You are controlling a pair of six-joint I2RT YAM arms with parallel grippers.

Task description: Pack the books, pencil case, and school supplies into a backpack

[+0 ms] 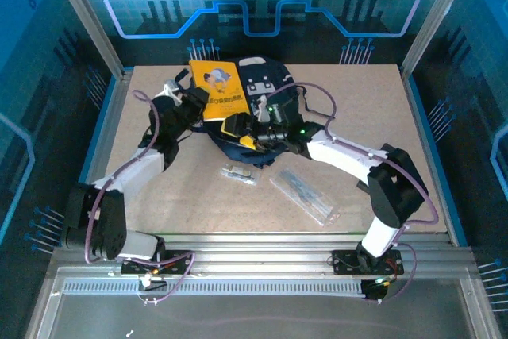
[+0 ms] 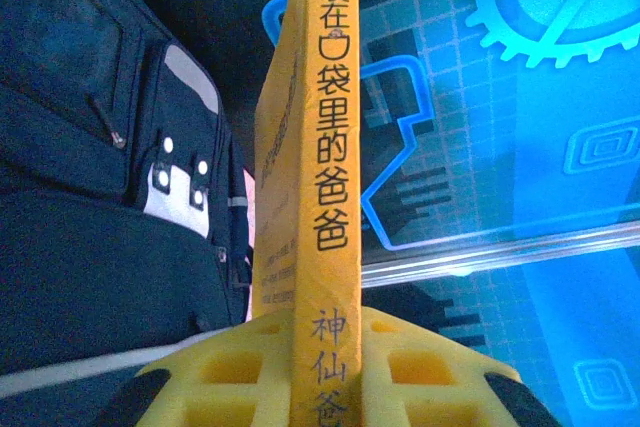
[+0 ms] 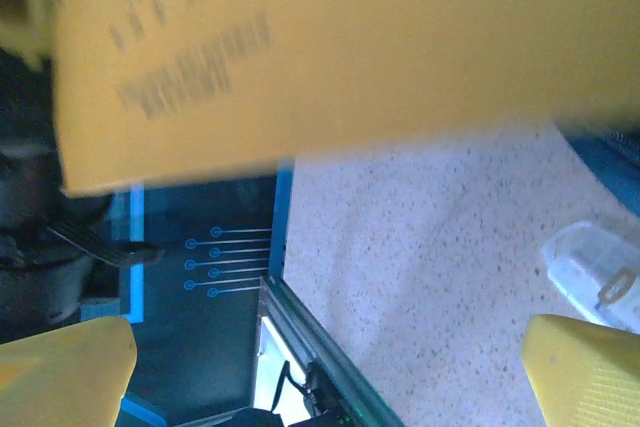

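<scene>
Left gripper (image 2: 322,377): clamped down on the yellow book (image 1: 216,89). In the wrist view the spine runs straight up between the two yellow fingers, so it's pinching the book by one edge.

Why that grip: my guess is an edge hold keeps the thin book stiff and leaves the far edge free to slide into the bag first.

Yellow book location: up off the table (image 1: 357,117), cover facing up, over the left side of the backpack (image 1: 266,85).

Right gripper (image 3: 325,357): spread wide with nothing between the fingers. It hangs just beside the book at the front of the backpack, and its own camera has the blurry cover right above the fingers.

Why it's there: looks to me like it's there to help with the bag or steady the book while the left arm carries the weight.

Backpack: lying flat mid-table toward the back, the big navy thing. Can't tell from here how far the opening gapes.

Pencil case (image 1: 305,194): clear pouch on the table nearer the arms, well apart from the bag, untouched.

Small pale supply item (image 1: 239,173): also on the table, just in front of the backpack.

Progress: early-ish I'd say, with the book step in hand and the pouch and small item not yet packed.
</scene>
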